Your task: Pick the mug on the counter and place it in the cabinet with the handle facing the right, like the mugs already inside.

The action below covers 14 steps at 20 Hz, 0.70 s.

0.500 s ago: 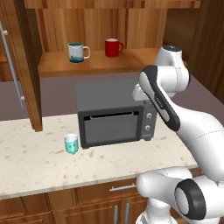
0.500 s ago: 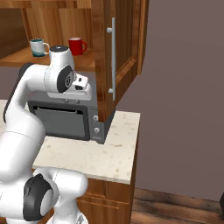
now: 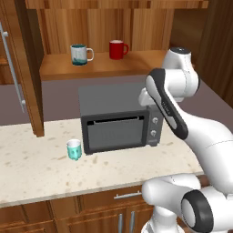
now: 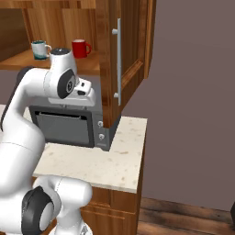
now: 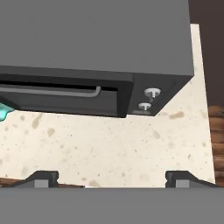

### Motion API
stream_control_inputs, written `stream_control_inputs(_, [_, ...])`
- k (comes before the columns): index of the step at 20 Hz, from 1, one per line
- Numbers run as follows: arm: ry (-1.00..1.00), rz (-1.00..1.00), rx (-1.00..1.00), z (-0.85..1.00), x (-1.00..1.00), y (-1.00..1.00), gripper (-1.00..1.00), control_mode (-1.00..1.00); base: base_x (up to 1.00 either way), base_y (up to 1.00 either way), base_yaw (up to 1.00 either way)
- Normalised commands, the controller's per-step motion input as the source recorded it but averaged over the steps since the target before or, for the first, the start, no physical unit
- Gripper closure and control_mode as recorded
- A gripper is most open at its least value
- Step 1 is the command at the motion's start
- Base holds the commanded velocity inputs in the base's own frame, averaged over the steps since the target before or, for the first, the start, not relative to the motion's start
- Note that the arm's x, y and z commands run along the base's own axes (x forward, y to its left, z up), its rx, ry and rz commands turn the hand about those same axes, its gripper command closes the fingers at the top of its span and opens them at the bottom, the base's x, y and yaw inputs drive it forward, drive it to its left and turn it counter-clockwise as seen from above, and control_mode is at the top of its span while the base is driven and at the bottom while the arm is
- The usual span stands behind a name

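The small mint-turquoise mug [image 3: 74, 149] stands upright on the beige speckled counter [image 3: 36, 170], just left of the toaster oven; its handle is too small to make out. In the hand view only a mint sliver of the mug [image 5: 3, 112] peeks in at the left edge. My gripper [image 5: 112, 179] hovers open above the counter [image 5: 109, 144] in front of the oven's right end, well to the right of the mug, with nothing between its fingertips [image 5: 42, 177]. On the cabinet shelf [image 3: 136, 61] stand the white-and-teal mug [image 3: 79, 54] and the red mug [image 3: 117, 49], handles to the right.
A dark grey toaster oven [image 3: 116, 123] with two knobs [image 5: 152, 92] sits on the counter below the shelf. The open cabinet door [image 3: 18, 68] with its metal bar hangs at the left; another door [image 4: 120, 59] stands at the right. The counter ends at the right [image 4: 137, 156].
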Motion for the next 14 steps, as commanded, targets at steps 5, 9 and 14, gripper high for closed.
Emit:
stream_control_inputs(5, [-0.04, 0.0, 0.0, -0.01, -0.08, 0.14, -1.0, -1.0, 0.0, 0.0, 0.0])
stream_control_inputs(9, [-0.01, 0.0, 0.0, -0.06, -0.01, 0.28, -1.0, -1.0, 0.0, 0.0, 0.0])
stream_control_inputs(14, [0.0, 0.0, 0.0, -0.2, -0.02, 0.38, -1.0, -1.0, 0.0, 0.0, 0.0])
